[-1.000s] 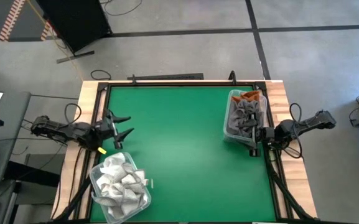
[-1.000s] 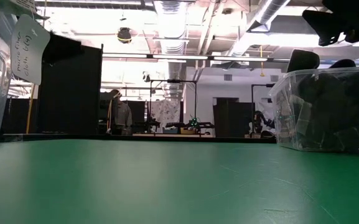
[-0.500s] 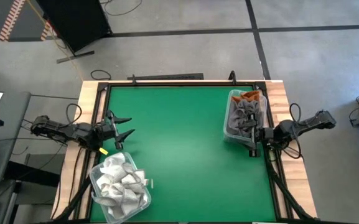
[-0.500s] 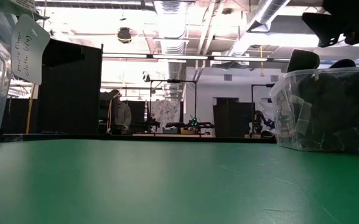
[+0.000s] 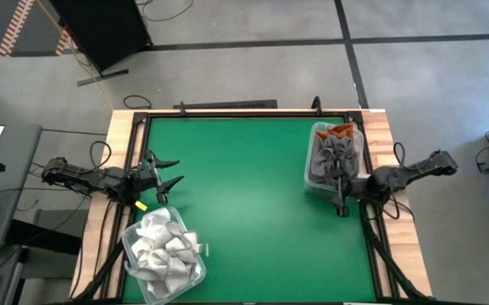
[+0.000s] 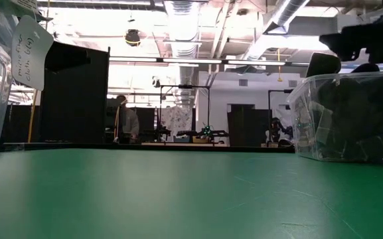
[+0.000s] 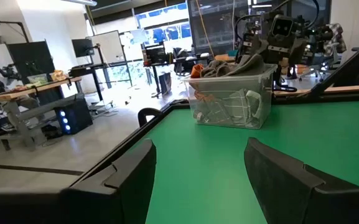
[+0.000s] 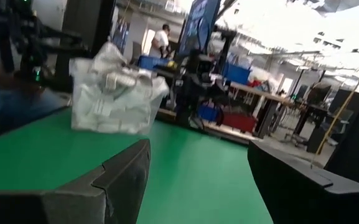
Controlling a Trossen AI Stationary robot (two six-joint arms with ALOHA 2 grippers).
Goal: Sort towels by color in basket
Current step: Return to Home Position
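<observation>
High view: no towel lies loose on the worktop [image 5: 244, 195]. The white towels [image 5: 161, 246] fill the left-hand bin [image 5: 126, 244], just beside the left fingers [image 5: 166, 163]. The grey and orange towels [image 5: 333, 152] fill the right-hand bin [image 5: 308, 165], with the right fingers [image 5: 341, 203] at its corner.

Low view: the right arm hangs above its bin (dark cloths inside).

Wrist views: both pairs are spread wide and empty, each arm level and facing the other's bin.

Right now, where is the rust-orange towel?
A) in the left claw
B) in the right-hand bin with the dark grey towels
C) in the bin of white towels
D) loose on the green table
B: the high view shows the rust-orange towel at one end of the right-hand bin, next to the dark grey towels. The left claw and right claw are open and empty at the table's sides.
</observation>
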